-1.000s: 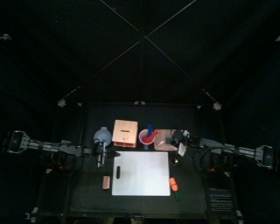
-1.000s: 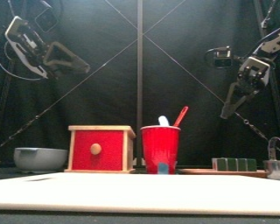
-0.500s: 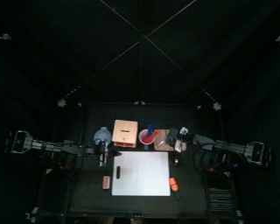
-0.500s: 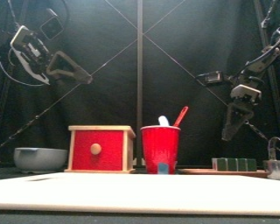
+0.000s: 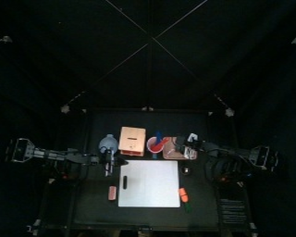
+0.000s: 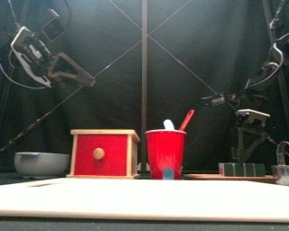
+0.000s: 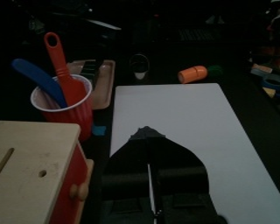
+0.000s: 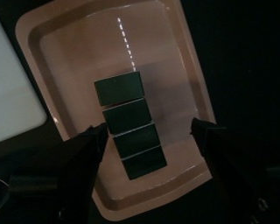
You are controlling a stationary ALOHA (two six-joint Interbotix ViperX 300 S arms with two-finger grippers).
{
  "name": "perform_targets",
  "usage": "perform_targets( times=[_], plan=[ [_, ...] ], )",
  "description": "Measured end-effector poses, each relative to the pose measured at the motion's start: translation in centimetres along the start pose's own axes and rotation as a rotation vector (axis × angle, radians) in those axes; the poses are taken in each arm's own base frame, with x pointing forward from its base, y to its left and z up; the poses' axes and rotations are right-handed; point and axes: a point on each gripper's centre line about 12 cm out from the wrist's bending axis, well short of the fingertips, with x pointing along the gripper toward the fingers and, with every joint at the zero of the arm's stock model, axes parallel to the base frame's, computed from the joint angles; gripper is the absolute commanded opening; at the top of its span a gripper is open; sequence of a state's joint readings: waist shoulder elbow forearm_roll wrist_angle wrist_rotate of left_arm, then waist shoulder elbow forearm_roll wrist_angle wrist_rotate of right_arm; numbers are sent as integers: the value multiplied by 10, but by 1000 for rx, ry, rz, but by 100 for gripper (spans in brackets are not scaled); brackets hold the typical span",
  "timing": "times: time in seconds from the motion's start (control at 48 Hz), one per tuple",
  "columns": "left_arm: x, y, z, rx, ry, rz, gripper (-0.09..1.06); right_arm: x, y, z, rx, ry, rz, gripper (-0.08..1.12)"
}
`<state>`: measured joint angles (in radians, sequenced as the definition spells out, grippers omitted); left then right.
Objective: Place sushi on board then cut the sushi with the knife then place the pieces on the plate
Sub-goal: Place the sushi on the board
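The sushi roll (image 8: pixel 130 128), a row of several dark green blocks, lies on the pink tray (image 8: pixel 78 61) at the right back of the table. My right gripper (image 8: pixel 150 129) hangs open above it, one jaw on each side of the row, not touching. In the front view the right gripper (image 6: pixel 248 135) is just above the sushi (image 6: pixel 244 169). The white board (image 5: pixel 151 183) lies in the middle. A red cup (image 6: pixel 165 153) holds the blue knife (image 7: pixel 31 74) and the red knife (image 7: pixel 55 52). My left gripper (image 6: pixel 65 68) is shut and raised at the left, holding nothing.
The wooden box (image 6: pixel 105 152) with its red drawer stands left of the cup, the blue-grey bowl (image 6: pixel 41 162) further left. A metal cutter (image 6: pixel 288 162) stands at the far right. Orange toys (image 5: pixel 183 195) (image 5: pixel 112 193) lie beside the board's front corners.
The right gripper has opened wide and come down and inward over the tray. The left arm dropped slightly early on and has held still since.
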<state>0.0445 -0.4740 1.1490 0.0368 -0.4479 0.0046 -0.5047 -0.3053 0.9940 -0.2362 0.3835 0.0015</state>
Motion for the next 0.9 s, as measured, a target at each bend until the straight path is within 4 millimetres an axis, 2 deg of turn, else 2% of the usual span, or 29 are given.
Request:
perform_targets(
  times=[0.417,0.542,0.771,0.896],
  plan=[
    [0,1,0,-4,0,3,-2,27,4,-7,-30,62,19,100],
    [0,2,0,-16,2,9,-2,30,6,-8,-33,69,22,90],
    [0,2,0,-31,2,16,-2,31,6,-9,-25,74,25,64],
    [0,2,0,-31,2,16,-2,30,7,-8,8,88,29,60]
  ],
)
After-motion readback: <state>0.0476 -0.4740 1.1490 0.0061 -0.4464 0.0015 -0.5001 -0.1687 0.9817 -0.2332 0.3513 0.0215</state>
